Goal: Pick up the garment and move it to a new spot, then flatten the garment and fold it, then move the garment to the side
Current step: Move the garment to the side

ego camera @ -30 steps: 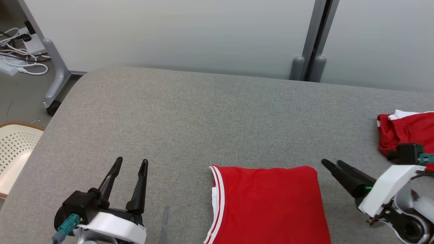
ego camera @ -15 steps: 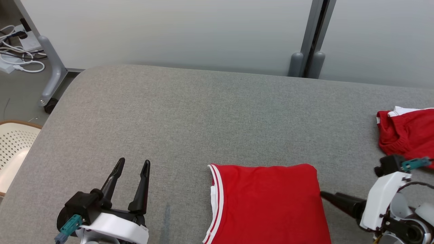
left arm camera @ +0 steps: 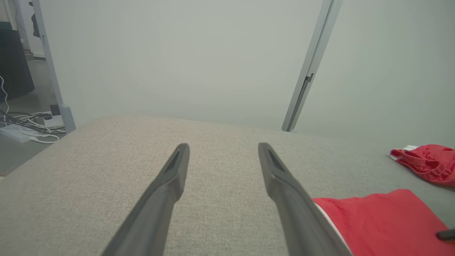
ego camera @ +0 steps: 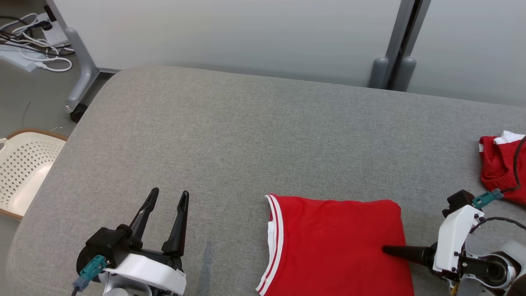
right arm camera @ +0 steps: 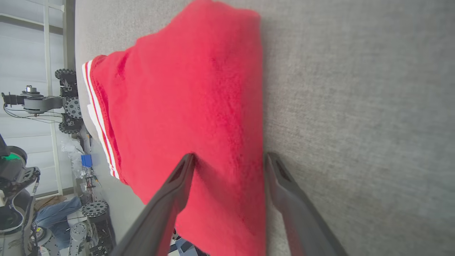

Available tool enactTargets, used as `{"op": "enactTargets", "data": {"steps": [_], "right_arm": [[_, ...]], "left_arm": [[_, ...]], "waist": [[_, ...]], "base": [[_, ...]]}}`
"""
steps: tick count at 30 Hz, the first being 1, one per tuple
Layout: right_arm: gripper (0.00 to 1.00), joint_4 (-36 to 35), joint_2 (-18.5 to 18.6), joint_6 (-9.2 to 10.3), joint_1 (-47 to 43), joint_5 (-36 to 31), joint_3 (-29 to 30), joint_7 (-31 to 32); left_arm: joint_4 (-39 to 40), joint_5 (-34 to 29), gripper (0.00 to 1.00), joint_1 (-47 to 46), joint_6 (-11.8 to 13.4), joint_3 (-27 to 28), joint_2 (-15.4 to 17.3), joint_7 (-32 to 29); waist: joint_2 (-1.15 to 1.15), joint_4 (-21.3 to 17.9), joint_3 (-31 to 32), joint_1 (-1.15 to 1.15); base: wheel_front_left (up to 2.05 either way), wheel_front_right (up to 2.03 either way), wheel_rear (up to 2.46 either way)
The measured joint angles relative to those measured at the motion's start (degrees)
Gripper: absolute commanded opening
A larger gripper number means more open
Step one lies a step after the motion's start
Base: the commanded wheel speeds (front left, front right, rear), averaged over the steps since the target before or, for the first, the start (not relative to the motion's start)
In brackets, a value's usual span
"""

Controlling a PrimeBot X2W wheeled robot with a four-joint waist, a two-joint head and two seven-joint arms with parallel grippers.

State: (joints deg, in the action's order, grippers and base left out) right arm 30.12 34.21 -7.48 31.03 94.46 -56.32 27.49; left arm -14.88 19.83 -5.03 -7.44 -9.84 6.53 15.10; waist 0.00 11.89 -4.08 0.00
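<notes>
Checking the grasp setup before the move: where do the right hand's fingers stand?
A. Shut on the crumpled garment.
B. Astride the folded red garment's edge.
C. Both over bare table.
B: the right hand is open, one finger over the folded red garment, the other over the grey table beside its edge.

Left end effector (ego camera: 170, 191) points forward, right end effector (ego camera: 385, 249) leftward, both spread.

The left end effector (ego camera: 170, 192) and right end effector (ego camera: 386, 249) have long, tapering black fingers (ego camera: 178, 224) under a white shell (ego camera: 144, 273). Each wrist bears a teal connector (ego camera: 91, 267); the right one trails a black cable (ego camera: 515, 164).
</notes>
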Motion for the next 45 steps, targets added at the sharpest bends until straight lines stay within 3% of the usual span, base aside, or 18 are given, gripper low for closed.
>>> {"op": "enactTargets", "data": {"steps": [10, 11, 13, 14, 15, 16, 22, 28, 45], "right_arm": [[1.00, 6.13, -1.86, -0.21, 0.81, 3.49, -1.55, 5.16], [0.88, 6.39, -1.99, -0.22, 1.01, 3.53, -1.67, 5.34], [0.53, 7.31, -2.30, -0.21, 1.29, 3.77, -1.96, 5.52], [0.45, 7.62, -2.54, -0.21, 1.30, 3.89, -2.05, 5.53], [0.31, 7.82, -2.80, -0.21, 1.30, 3.96, -2.18, 5.55], [0.01, 7.89, -3.02, -0.21, 1.30, 3.99, -2.24, 5.61], [0.00, 6.67, -3.45, -0.10, 1.13, 4.25, -2.23, 4.68], [0.00, 1.05, -2.14, -0.01, 1.79, 3.49, -0.35, 1.30], [0.00, -3.63, 5.45, -0.01, 15.80, -12.63, -0.19, -4.38]], "left_arm": [[-0.37, 0.31, 1.00, -0.01, 0.00, -0.22, -0.44, 0.00], [-0.37, 0.30, 1.00, -0.01, 0.00, -0.21, -0.45, 0.00], [-0.38, 0.31, 1.00, -0.01, 0.00, -0.15, -0.44, 0.00], [-0.38, 0.31, 1.00, -0.02, 0.00, -0.14, -0.42, 0.00], [-0.37, 0.31, 1.00, -0.03, 0.00, -0.14, -0.41, 0.00], [-0.37, 0.30, 1.00, -0.05, 0.00, -0.15, -0.40, 0.00], [-0.38, 0.30, 1.00, -0.05, 0.00, -0.11, -0.26, 0.00], [-0.10, 0.18, 1.00, -0.05, 0.00, -0.12, -0.27, 0.00], [1.27, -0.15, 1.00, -3.07, 0.00, -0.67, 0.02, 0.03]], "waist": [[0.00, 1.85, -0.54, 0.00], [0.00, 1.85, -0.59, 0.00], [0.00, 1.81, -0.68, 0.00], [0.00, 1.77, -0.71, 0.00], [0.00, 1.71, -0.74, 0.00], [0.00, 1.65, -0.74, 0.00], [0.00, 0.97, -0.43, 0.00], [0.00, -0.41, -0.49, 0.00], [0.00, -6.86, -4.51, 0.00]], "base": [[0.00, 0.00, 0.00], [0.00, 0.00, 0.00], [0.00, 0.00, 0.00], [0.00, 0.00, 0.00], [0.00, 0.00, 0.00], [0.00, 0.00, 0.00], [0.00, 0.00, 0.00], [0.00, 0.00, 0.00], [0.00, 0.00, 0.00]]}}
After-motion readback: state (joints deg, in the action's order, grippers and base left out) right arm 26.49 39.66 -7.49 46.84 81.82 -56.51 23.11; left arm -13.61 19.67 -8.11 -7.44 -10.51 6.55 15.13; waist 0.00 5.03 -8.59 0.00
